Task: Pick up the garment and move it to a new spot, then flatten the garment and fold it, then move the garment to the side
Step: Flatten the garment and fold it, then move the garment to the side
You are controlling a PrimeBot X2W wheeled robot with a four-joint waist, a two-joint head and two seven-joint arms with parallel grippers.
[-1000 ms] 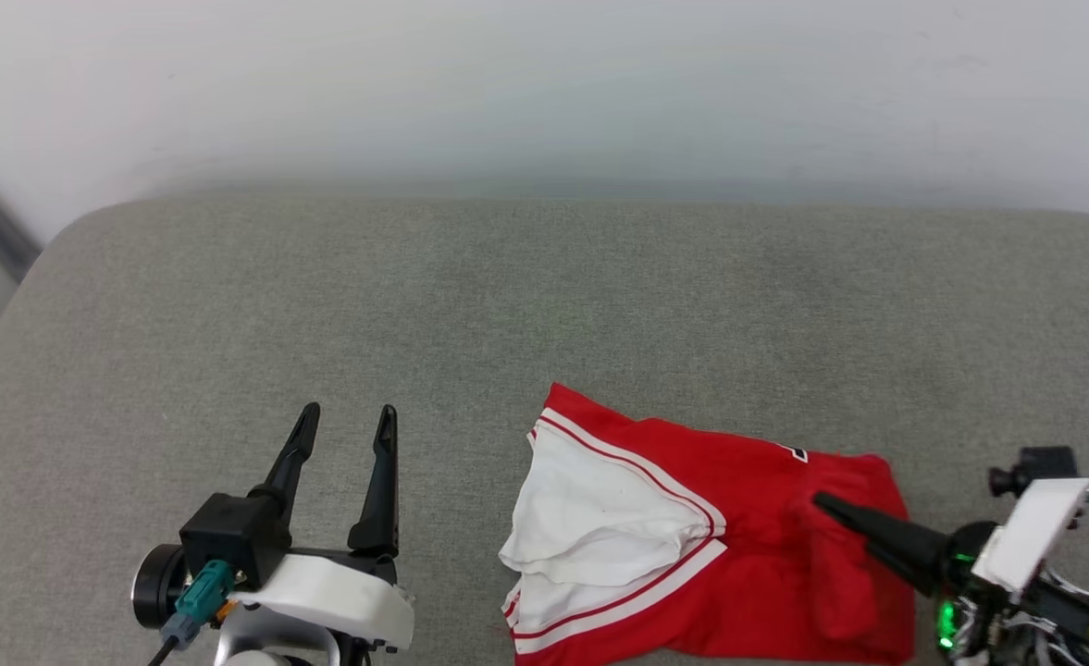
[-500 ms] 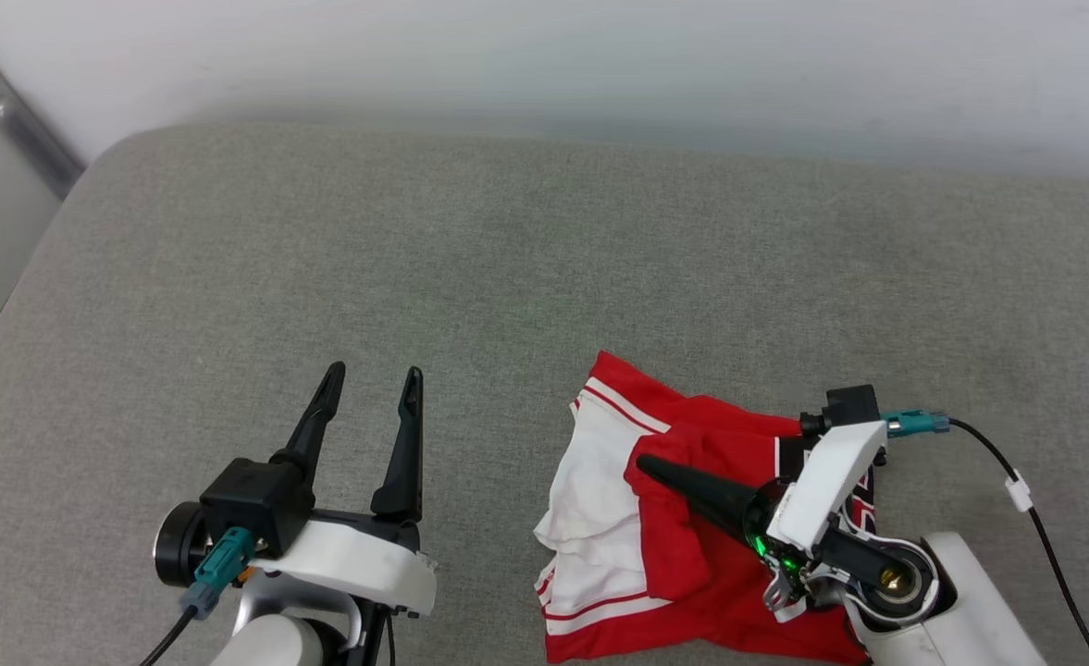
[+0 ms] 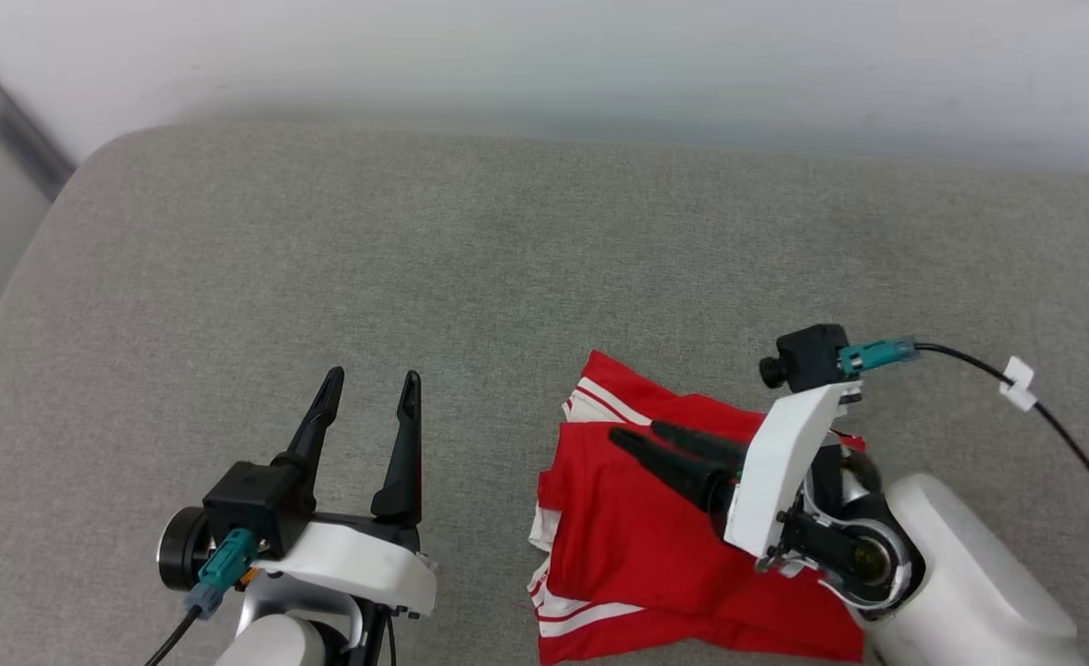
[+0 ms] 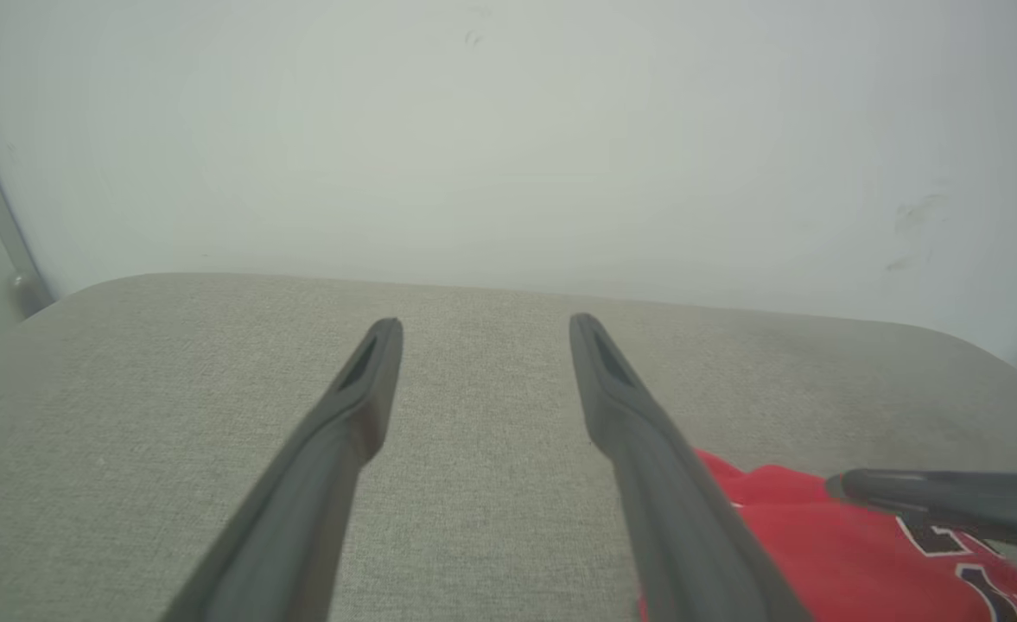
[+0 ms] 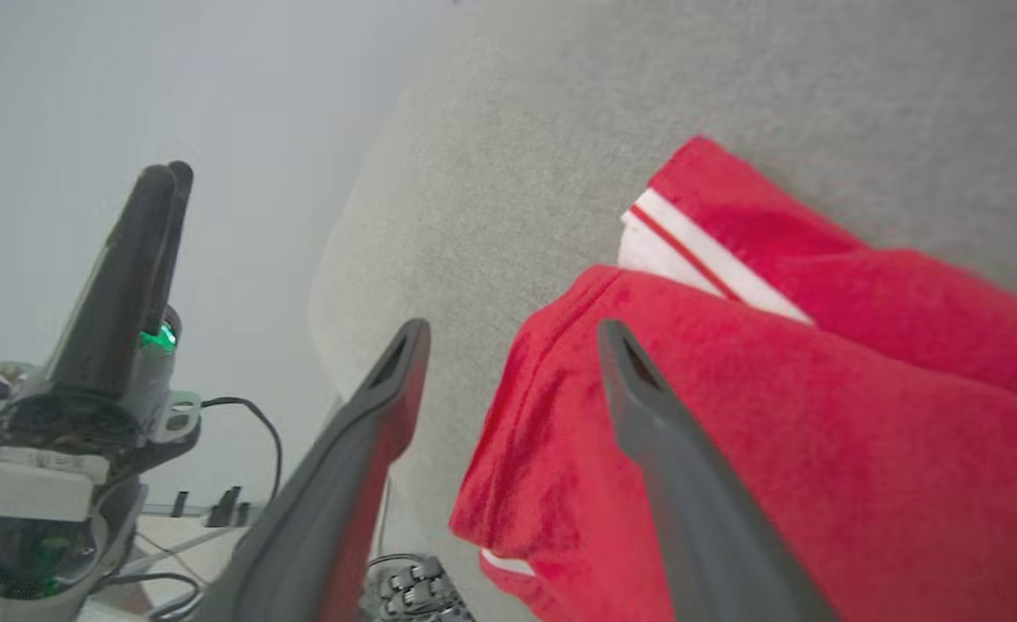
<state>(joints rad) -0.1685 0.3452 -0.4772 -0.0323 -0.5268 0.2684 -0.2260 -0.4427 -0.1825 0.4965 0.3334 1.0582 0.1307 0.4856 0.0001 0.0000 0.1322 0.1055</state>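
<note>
The garment (image 3: 641, 555) lies folded on the grey cushioned surface (image 3: 507, 259), red side up, with white striped trim showing at its left edge and far corner. My right gripper (image 3: 635, 431) hovers open just over its far left part, fingers pointing left, with nothing between them. In the right wrist view the right gripper (image 5: 512, 326) spans the folded red edge of the garment (image 5: 776, 415). My left gripper (image 3: 372, 377) stands open and empty to the garment's left, apart from it. In the left wrist view, the left gripper (image 4: 486, 322) has the garment (image 4: 784, 536) at lower right.
A pale wall (image 3: 544, 55) backs the surface, whose left corner is rounded. A grey metal rail (image 3: 7, 129) runs at the upper left. A black cable (image 3: 1062, 435) trails from my right wrist. Bare grey fabric stretches beyond and left of the garment.
My right gripper carried the garment's right part leftward over the white sleeve, then opened and let it go. The head camera shifted after the first frame. The left gripper kept still.
</note>
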